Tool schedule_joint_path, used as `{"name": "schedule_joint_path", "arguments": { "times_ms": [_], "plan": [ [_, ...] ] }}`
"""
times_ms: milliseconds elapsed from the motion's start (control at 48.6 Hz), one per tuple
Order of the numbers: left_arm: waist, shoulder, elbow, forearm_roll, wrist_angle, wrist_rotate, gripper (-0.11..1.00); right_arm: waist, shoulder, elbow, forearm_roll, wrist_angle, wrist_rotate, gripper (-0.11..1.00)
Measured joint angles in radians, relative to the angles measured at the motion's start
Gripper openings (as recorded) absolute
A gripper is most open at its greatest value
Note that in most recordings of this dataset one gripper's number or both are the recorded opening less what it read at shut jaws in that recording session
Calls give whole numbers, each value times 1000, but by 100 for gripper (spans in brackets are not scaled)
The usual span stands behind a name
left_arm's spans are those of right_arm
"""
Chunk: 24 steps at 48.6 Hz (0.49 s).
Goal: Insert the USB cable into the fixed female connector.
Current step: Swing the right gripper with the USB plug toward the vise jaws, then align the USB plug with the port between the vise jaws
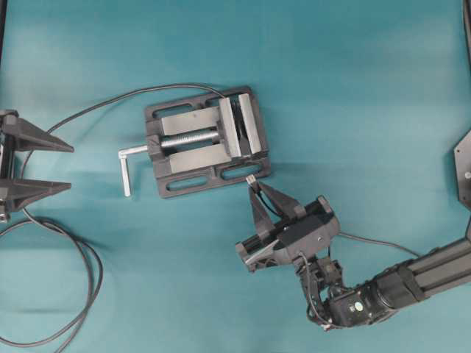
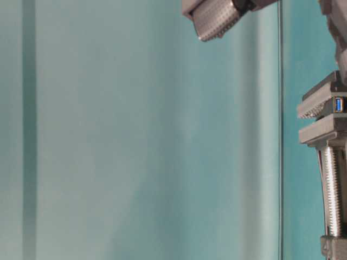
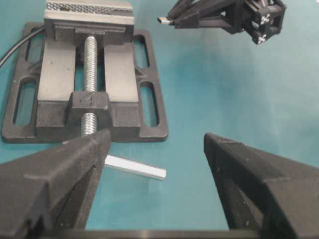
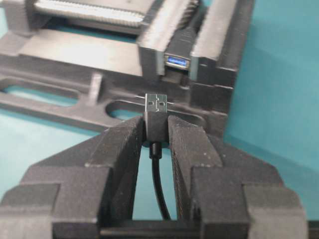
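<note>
**Mia:** What could go wrong now?

**Ben:** The right gripper [image 4: 156,130] squeezes the USB cable [image 4: 156,110] by its plug. The plug's metal tip sits a little below the fixed female connector [image 4: 177,60], the blue slot clamped in the vise [image 1: 206,140]. I think a straight push would bump the vise under the slot. The plug could also slip back between the fingers [image 4: 124,144].

**Mia:** And the left gripper [image 3: 155,164]?

**Ben:** Its fingers are wide apart, holding nothing, back at the desk [image 1: 353,88] edge.

**Mia:** How many things?

**Ben:** One vise, one slot, one plug, two grippers, and two thin black cables leading away.
</note>
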Motion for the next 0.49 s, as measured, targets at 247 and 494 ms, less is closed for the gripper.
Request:
{"name": "schedule_joint_path", "arguments": {
  "times_ms": [247, 494],
  "plan": [
    [0, 0, 2, 0, 0, 0, 93, -5, 25, -43, 28, -31, 0, 22],
    [0, 0, 0, 0, 0, -2, 93, -26, 32, -66, 29, -51, 0, 22]
  ]
}}
